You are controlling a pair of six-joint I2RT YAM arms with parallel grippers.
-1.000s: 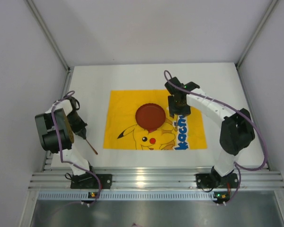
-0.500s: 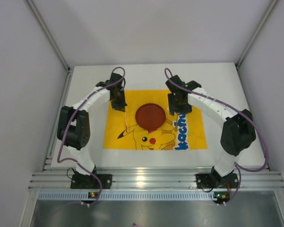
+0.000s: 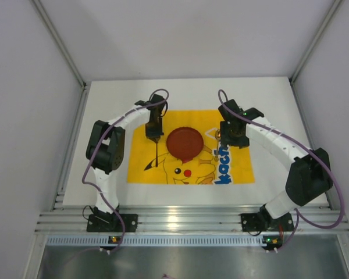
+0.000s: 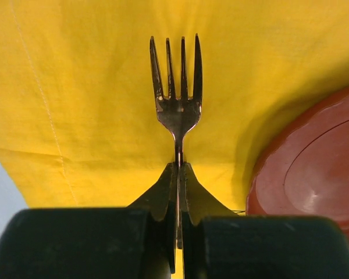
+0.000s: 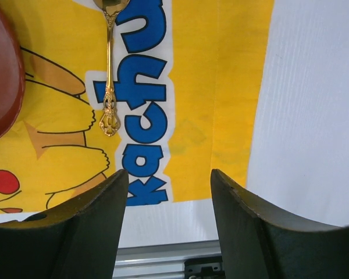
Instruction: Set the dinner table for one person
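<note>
Dinner table (image 3: 279,104) fills the middle of the top view, its ribbed rail (image 3: 192,221) along the lower edge.

At the table's centre lies a yellow Pikachu mat (image 3: 238,168), with a red plate (image 3: 184,143) on its upper middle. Just left of the plate, the left gripper (image 4: 178,180) is clenched on the handle of a fork (image 4: 177,104), tines pointing away over the yellow cloth; whether the fork touches the mat cannot be told. Right of the plate a gold spoon (image 5: 109,64) lies on the mat's blue lettering, in the upper left of the right wrist view. The right gripper (image 5: 167,177) hangs over the mat's right edge, jaws spread and holding nothing.
</note>
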